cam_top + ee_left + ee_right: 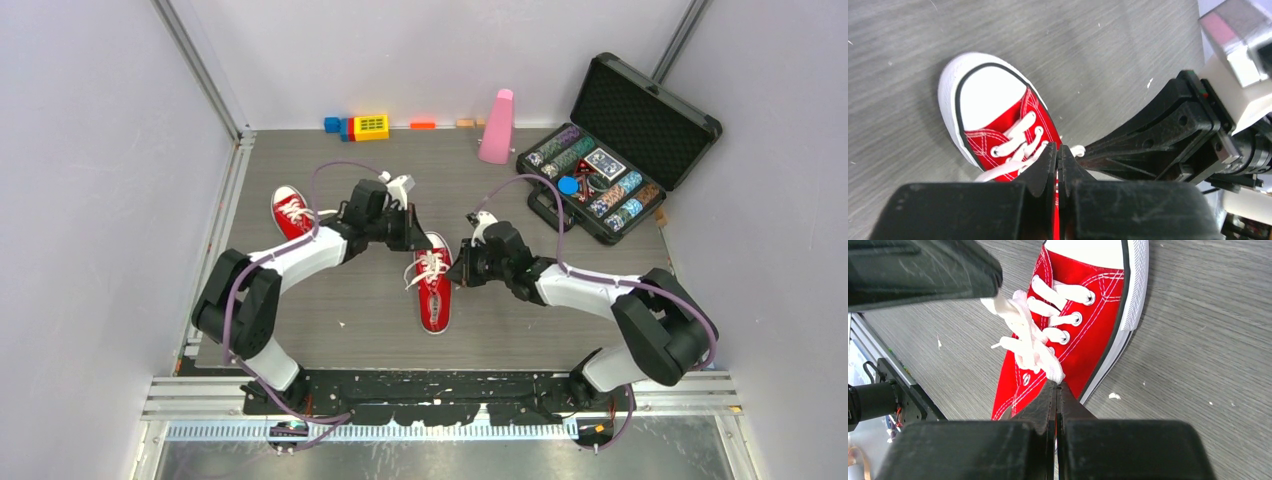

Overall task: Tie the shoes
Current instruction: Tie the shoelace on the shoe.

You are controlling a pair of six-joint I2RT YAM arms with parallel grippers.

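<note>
Two red shoes with white laces lie on the grey mat. One shoe [291, 212] sits at the left, behind my left arm. The other shoe [433, 285] [998, 120] [1083, 325] lies in the middle with both grippers at its laces. My left gripper [415, 236] [1057, 149] is shut at the shoe's left side, and a white lace [1000, 304] runs into its fingertips. My right gripper [463, 268] [1057, 385] is shut on the other lace end [1052, 369] at the shoe's right side. The laces are pulled out sideways between the two grippers.
An open black case [640, 110] of poker chips stands at the back right. A pink cone-shaped object [497, 127] stands beside it. Coloured blocks [368, 126] line the back edge. Metal rails border the mat on the left and at the front.
</note>
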